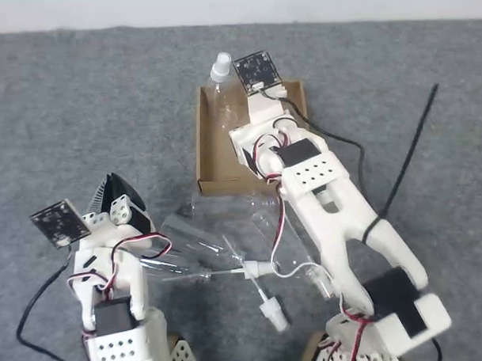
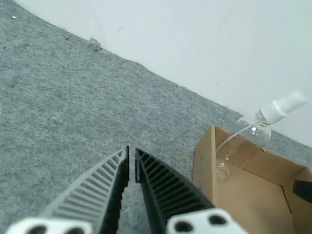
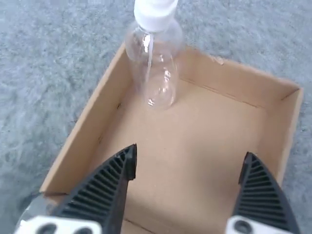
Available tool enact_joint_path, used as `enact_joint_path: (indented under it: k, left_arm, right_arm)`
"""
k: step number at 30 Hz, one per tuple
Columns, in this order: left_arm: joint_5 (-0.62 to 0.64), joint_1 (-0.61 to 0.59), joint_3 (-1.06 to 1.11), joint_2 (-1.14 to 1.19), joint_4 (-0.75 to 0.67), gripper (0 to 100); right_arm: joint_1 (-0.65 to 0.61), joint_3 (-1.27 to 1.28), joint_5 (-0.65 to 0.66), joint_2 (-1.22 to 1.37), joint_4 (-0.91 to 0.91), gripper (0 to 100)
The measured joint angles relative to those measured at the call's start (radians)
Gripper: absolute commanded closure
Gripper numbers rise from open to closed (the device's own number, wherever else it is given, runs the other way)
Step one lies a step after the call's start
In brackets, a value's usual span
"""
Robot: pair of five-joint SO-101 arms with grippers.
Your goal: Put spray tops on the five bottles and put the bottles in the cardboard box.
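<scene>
A clear bottle with a white spray top stands upright in the far left corner of the cardboard box. My right gripper hangs open over the box floor, short of that bottle, with nothing between its fingers. My left gripper is shut and empty above the grey carpet, left of the box; in the high view its black fingers show. Clear bottles lie on their sides between the arms. Two white spray tops with thin tubes lie beside them.
Grey carpet covers the table, with free room left of and beyond the box. A white wall rises behind the box. Black cables trail to the right of the right arm.
</scene>
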Motion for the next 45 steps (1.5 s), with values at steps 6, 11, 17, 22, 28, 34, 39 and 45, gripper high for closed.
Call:
enact_joint_path:
  k: [6,11,17,22,28,34,39,45]
  left_arm:
    - [0.000,0.000,0.000,0.000,0.026,99]
    - [0.000,0.000,0.000,0.000,0.026,99]
    - [0.000,0.000,0.000,0.000,0.026,99]
    - [0.000,0.000,0.000,0.000,0.026,99]
    - [0.000,0.000,0.000,0.000,0.026,99]
    - [0.000,0.000,0.000,0.000,0.026,99]
    - [0.000,0.000,0.000,0.000,0.026,99]
    - [0.000,0.000,0.000,0.000,0.026,99]
  right_arm:
    - [0.000,0.000,0.000,-0.081,0.104,71.2]
    - [0.000,0.000,0.000,-0.153,0.222,71.2]
    - [0.000,0.000,0.000,-0.245,0.373,71.1]
    - [0.000,0.000,0.000,-0.296,0.465,70.9]
    - [0.000,0.000,0.048,-0.341,0.580,70.8]
    - [0.000,0.000,0.094,-0.351,0.684,70.8]
    - [0.000,0.000,0.094,-0.351,0.732,70.8]
    - [-0.069,0.000,0.094,-0.351,0.804,70.9]
